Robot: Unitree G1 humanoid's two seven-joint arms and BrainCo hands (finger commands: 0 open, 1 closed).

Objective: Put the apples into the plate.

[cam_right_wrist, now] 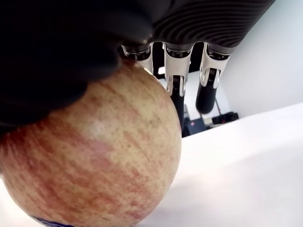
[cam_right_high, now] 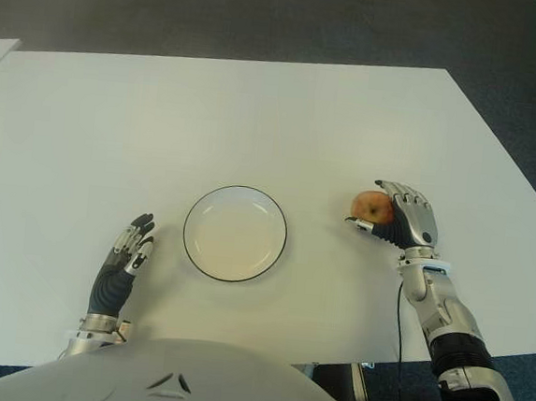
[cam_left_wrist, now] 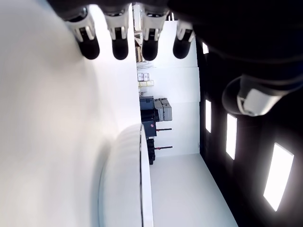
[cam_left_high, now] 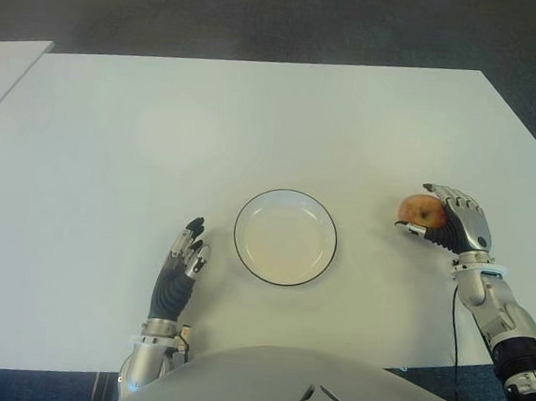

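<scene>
A red-and-yellow apple (cam_left_high: pixel 421 211) sits at the right of the white table (cam_left_high: pixel 161 135), with my right hand (cam_left_high: pixel 454 221) curled over it; the fingers wrap its far side and the thumb reaches under its near side. Up close in the right wrist view, the apple (cam_right_wrist: pixel 90 156) fills the palm, fingers (cam_right_wrist: pixel 177 85) bent round it. The white plate with a dark rim (cam_left_high: pixel 242 217) is empty, at the table's middle front, left of the apple. My left hand (cam_left_high: pixel 183 263) shows left of the plate, fingers straight.
A second white tabletop edge (cam_left_high: pixel 8 60) shows at the far left. Dark carpet (cam_left_high: pixel 266 13) lies beyond the table. The plate's rim (cam_left_wrist: pixel 125 184) shows in the left wrist view below the fingertips (cam_left_wrist: pixel 120 45).
</scene>
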